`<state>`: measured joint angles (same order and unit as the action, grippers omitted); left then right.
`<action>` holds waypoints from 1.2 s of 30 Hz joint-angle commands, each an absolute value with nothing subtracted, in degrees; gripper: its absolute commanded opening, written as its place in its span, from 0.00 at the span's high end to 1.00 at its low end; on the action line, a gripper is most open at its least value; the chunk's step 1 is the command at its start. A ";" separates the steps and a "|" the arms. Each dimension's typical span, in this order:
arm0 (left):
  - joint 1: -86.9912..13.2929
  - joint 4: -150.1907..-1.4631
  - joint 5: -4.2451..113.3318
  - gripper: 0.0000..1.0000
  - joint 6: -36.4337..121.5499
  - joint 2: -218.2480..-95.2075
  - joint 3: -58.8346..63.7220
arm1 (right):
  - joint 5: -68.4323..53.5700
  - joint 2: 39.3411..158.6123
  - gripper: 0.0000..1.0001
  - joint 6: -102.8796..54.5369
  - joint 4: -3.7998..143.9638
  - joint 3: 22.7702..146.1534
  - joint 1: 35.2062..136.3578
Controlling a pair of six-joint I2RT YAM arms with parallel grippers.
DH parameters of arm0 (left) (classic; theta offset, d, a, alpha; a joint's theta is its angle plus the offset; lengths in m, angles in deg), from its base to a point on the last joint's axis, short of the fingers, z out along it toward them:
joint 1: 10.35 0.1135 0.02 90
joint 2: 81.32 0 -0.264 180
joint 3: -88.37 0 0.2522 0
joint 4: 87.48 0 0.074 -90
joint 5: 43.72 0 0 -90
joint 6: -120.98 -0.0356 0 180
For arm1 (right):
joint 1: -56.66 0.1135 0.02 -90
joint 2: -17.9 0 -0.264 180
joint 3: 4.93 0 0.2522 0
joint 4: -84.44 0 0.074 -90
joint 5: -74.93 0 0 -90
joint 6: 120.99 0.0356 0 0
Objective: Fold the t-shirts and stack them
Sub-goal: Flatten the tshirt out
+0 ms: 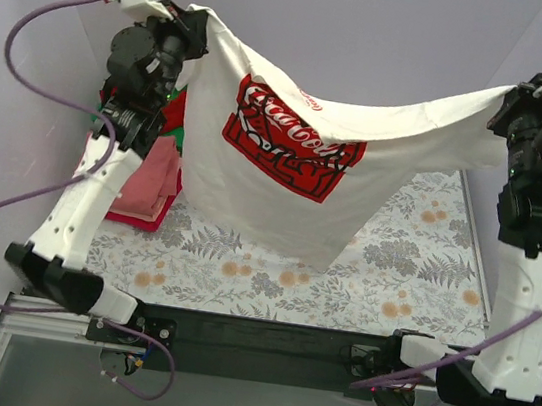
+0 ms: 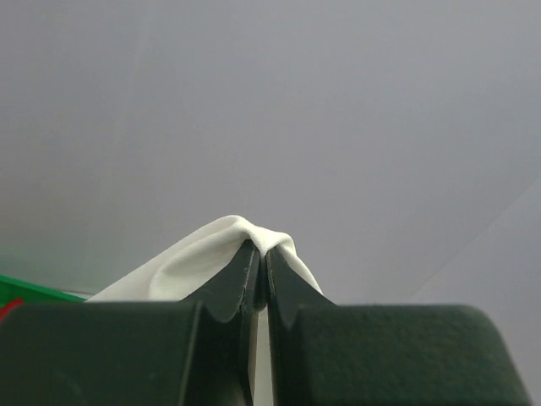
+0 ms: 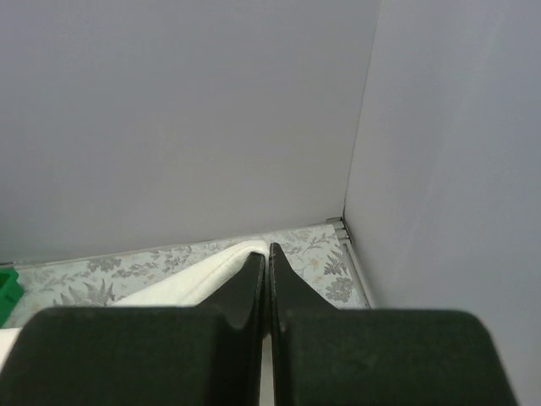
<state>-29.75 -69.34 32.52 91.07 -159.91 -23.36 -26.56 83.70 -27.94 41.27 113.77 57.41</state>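
Note:
The cream-white t-shirt (image 1: 251, 200) with a red-and-black chest print hangs spread in the air between both arms, above the patterned table. My left gripper (image 1: 197, 23) is shut on its upper left edge; the cloth bunches over the fingertips in the left wrist view (image 2: 211, 254). My right gripper (image 1: 513, 94) is shut on its right edge, and the hem shows beside the jaws in the right wrist view (image 3: 203, 275). A salmon-pink t-shirt (image 1: 144, 170) lies folded on a red t-shirt (image 1: 138, 215) at the left, partly hidden by the left arm.
A green tray (image 1: 174, 114) sits behind the left arm, mostly hidden; its corner shows in the left wrist view (image 2: 25, 292). Grey walls (image 1: 377, 26) close in the back and sides. The table's floral cloth (image 1: 413, 273) runs under the hanging shirt.

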 commanded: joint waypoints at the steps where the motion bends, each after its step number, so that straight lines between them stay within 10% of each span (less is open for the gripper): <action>1: -26.62 -71.78 39.31 1.00 92.67 -169.72 -27.59 | -25.53 90.99 0.99 -30.80 47.02 116.57 57.27; 14: -20.64 -73.89 61.83 1.00 106.72 -193.67 -60.49 | -28.35 104.30 0.99 -35.12 48.27 136.10 51.21; 27: -19.58 -87.45 51.32 1.00 107.26 -157.47 18.47 | -20.88 67.17 0.98 -18.70 44.97 72.94 50.94; 31: -19.67 -74.75 47.44 0.56 112.26 -150.50 29.95 | -16.05 55.53 0.84 -14.46 36.33 56.05 50.94; 36: -20.54 -64.42 42.25 0.16 115.78 -145.31 30.41 | -19.20 53.75 0.28 -13.84 28.93 57.15 50.86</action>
